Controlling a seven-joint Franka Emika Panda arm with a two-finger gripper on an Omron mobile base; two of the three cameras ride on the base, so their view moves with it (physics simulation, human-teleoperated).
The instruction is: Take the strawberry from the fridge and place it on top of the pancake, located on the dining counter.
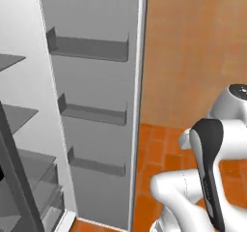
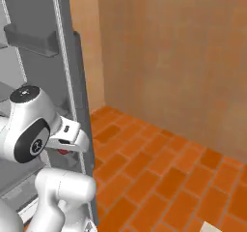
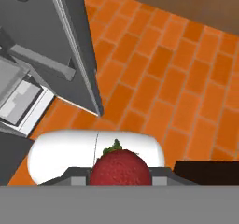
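Beside the open fridge (image 1: 91,105) door, the arm folds back on itself above the brick floor (image 2: 164,173), wrist low. No writing can be read anywhere. Jaws closed on the strawberry (image 3: 120,168), which sits between them, green top up, outside the fridge.
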